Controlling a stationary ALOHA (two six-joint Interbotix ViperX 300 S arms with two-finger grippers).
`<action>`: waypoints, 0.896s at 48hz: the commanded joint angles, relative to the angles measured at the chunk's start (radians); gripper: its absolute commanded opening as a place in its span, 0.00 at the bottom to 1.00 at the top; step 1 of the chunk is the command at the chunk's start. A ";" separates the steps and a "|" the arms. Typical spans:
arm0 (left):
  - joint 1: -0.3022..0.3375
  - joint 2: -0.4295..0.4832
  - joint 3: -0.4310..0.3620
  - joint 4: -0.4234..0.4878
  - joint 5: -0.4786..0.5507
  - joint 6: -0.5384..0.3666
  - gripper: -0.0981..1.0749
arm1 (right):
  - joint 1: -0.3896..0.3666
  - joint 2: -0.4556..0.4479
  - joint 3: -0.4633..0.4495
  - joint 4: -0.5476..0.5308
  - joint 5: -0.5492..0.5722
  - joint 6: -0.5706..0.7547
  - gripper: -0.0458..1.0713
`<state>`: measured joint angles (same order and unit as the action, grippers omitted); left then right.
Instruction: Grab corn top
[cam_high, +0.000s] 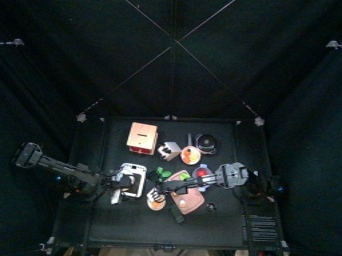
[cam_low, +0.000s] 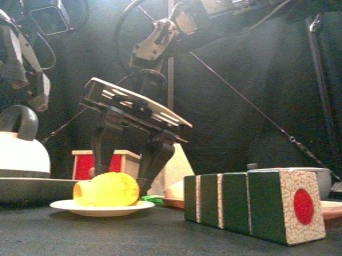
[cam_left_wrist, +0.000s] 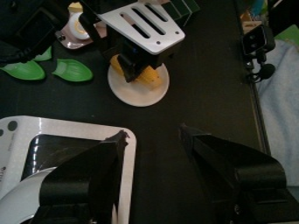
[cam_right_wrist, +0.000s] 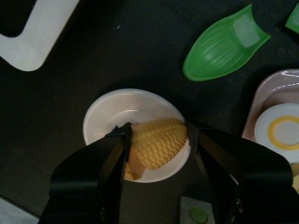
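- The right gripper (cam_right_wrist: 156, 149) hangs over the corn (cam_right_wrist: 156, 145), jaws spread to either side of it, not yet pinching; closing and lifting remain, by the look of it.
- The corn lies on a small white plate (cam_right_wrist: 107, 109), toward its 5 o'clock edge in the right wrist view, on the tabletop (cam_right_wrist: 70, 87).
- A green leaf piece (cam_right_wrist: 225, 44) lies at the plate's 1 o'clock.
- The left gripper (cam_left_wrist: 152, 153) rests spread beside a white tray (cam_left_wrist: 70, 131).

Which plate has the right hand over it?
The small round white plate holding the corn; the right hand straddles the corn. The pink plate sits off to the side.
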<state>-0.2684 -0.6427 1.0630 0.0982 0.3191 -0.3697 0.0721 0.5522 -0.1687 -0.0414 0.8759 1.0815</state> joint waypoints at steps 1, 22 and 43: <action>0.002 -0.002 -0.011 0.002 -0.008 0.002 0.83 | 0.000 -0.029 -0.031 -0.005 0.006 0.002 0.74; 0.002 -0.002 -0.012 0.002 -0.008 0.002 0.83 | 0.005 -0.052 -0.029 -0.032 0.020 -0.012 0.65; 0.002 -0.002 -0.011 0.002 -0.008 0.000 0.83 | 0.012 -0.083 -0.025 -0.132 0.017 -0.009 0.64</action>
